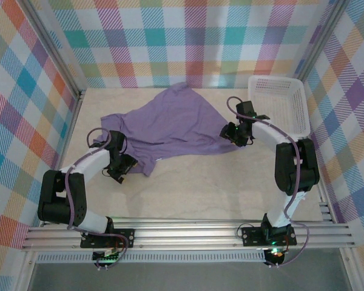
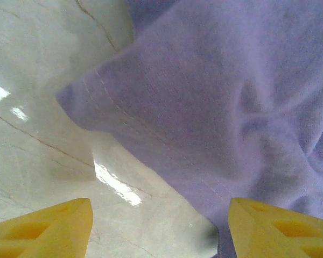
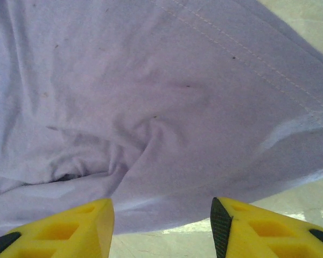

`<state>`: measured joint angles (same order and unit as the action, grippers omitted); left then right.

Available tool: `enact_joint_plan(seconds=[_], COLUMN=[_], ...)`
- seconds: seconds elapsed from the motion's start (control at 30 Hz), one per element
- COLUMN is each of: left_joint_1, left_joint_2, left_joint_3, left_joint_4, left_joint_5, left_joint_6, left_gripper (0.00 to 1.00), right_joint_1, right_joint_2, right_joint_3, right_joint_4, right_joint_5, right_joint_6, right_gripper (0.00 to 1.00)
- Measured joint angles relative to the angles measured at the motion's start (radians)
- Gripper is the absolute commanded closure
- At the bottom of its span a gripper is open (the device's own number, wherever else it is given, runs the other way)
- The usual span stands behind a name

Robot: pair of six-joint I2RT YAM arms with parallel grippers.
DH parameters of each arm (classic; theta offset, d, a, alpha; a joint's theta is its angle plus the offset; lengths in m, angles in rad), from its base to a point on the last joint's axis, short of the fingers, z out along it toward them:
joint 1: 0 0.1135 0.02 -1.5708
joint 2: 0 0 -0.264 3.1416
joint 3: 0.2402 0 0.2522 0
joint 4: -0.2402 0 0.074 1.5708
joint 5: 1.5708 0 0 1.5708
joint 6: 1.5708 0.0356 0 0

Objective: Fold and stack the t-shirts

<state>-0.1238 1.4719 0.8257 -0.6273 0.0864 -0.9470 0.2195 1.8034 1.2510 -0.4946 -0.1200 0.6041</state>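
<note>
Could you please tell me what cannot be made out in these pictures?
Top external: the fingertips of the left gripper and right gripper are hidden by their own wrists, so contact with the t-shirt is unclear.
Both wrist views: the bottom edge cuts off the yellow fingers; which shirt part lies ahead is unclear.

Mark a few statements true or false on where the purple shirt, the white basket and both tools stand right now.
1. The plain lavender-purple short-sleeved t-shirt lies rumpled and unfolded on the pale table. True.
2. The t-shirt sits inside the white plastic lattice basket. False: it lies on the table, left of the basket.
3. The left tool is open at a stitched edge of the t-shirt. True.
4. The right tool is shut on the t-shirt. False: its jaws stand apart, with the fabric ahead of them ungripped.
</note>
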Motion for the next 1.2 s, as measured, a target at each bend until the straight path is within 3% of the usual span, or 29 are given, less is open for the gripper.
enact_joint_plan(seconds=[0.27, 0.3, 0.37, 0.53, 0.83, 0.9, 1.1, 1.17, 1.2], left_joint_1=[0.023, 0.024, 0.024, 0.021, -0.052, -0.060, -0.078, -0.082, -0.082], left_joint_2=[0.030, 0.047, 0.086, 0.064, -0.262, -0.305, -0.291, -0.272, -0.270], left_joint_3=[0.010, 0.011, 0.010, 0.000, -0.116, -0.158, -0.185, -0.177, -0.163], left_joint_4=[0.066, 0.077, 0.092, 0.106, 0.019, 0.006, 0.004, -0.014, -0.039], left_joint_5=[-0.052, -0.051, -0.050, -0.043, 0.009, 0.029, 0.126, 0.153, 0.152], left_joint_6=[0.061, 0.066, 0.068, 0.070, -0.059, -0.096, -0.156, -0.156, -0.153], left_gripper=[0.58, 0.68, 1.00, 1.00, 1.00, 0.96, 0.41, 0.23, 0.19], right_joint_1=[-0.023, -0.024, -0.027, -0.032, -0.048, -0.048, -0.048, -0.045, -0.043], right_joint_2=[0.023, 0.027, 0.036, 0.069, 0.126, 0.126, 0.126, 0.124, 0.122], right_joint_3=[0.000, 0.000, 0.000, 0.014, 0.029, 0.029, 0.029, 0.027, 0.024], right_joint_4=[-0.023, -0.024, -0.024, -0.045, -0.074, -0.076, -0.078, -0.081, -0.082], right_joint_5=[0.009, 0.010, 0.016, 0.048, 0.091, 0.095, 0.105, 0.111, 0.115], right_joint_6=[-0.037, -0.038, -0.043, -0.052, -0.072, -0.077, -0.097, -0.101, -0.104], right_gripper=[0.48, 0.48, 0.48, 0.49, 0.54, 0.63, 0.88, 0.91, 0.91])
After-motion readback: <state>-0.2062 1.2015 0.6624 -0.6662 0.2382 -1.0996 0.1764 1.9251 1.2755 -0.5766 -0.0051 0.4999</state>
